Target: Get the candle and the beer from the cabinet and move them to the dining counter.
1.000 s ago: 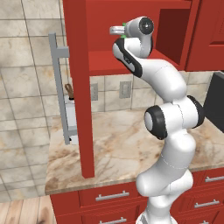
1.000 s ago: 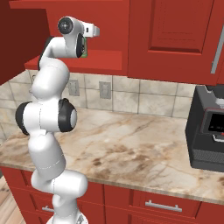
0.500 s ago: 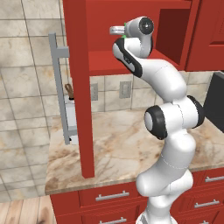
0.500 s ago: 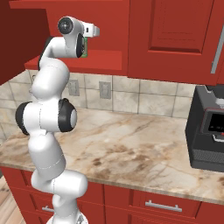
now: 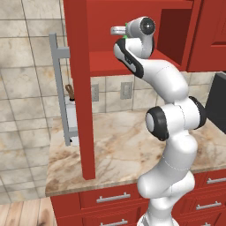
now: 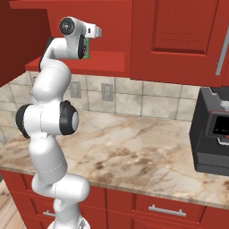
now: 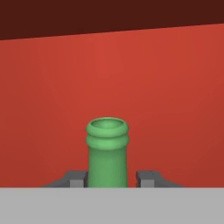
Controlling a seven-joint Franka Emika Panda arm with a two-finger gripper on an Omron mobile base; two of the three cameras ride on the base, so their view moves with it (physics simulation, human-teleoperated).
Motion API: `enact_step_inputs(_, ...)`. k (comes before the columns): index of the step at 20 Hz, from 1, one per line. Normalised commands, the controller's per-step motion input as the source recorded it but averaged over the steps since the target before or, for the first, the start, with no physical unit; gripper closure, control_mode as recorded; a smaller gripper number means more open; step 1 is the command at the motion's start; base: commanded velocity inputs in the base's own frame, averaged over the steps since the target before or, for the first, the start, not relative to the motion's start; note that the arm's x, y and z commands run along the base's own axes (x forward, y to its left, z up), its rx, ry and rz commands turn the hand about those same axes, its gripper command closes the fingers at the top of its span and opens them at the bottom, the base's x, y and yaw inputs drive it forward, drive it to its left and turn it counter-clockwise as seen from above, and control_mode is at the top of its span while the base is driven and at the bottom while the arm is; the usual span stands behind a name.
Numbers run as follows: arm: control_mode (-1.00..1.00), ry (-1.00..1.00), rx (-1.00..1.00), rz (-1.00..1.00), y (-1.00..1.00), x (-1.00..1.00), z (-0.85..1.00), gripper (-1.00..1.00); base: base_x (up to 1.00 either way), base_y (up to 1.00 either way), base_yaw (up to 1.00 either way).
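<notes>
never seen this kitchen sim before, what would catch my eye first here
The white arm reaching up into the open red cabinet above the marbled wall counter. In the hand view, the gripper has its fingers either side of the neck of the green beer, with the cabinet's red back wall behind it.

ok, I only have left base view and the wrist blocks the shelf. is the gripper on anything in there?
Observer: Hand view has the beer, neck upright, between the gripper tips.
Operator: Clamped?
Observer: Can't confirm. One fingertip looks against the glass; a red sliver shows beside the other.
Operator: What's behind it?
Observer: The cabinet, its plain red back wall.
</notes>
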Motion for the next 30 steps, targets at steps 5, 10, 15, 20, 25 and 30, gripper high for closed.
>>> enact_step_inputs(5, -1.00, 0.00, 0.00, 0.00, 0.00, 0.00, 0.00, 1.00, 0.00, 0.00, 0.00)
enact_step_inputs(10, -1.00, -0.03, 0.00, 0.00, 0.00, -0.07, -0.01, 1.00, 0.00, 0.00, 0.00)
enact_step_inputs(15, -1.00, -0.06, 0.00, 0.00, 0.00, -0.48, -0.03, 1.00, 0.00, 0.00, 0.00)
enact_step_inputs(20, -1.00, -0.02, 0.00, 0.00, 0.00, -0.74, -0.01, 1.00, 0.00, 0.00, 0.00)
enact_step_inputs(25, -1.00, -0.01, 0.00, -0.03, -0.14, -0.98, 0.00, 1.00, 0.00, 0.00, 0.00)
enact_step_inputs(30, -1.00, 0.00, 0.00, -0.06, -0.20, -1.00, 0.02, 1.00, 0.00, 0.00, 0.00)
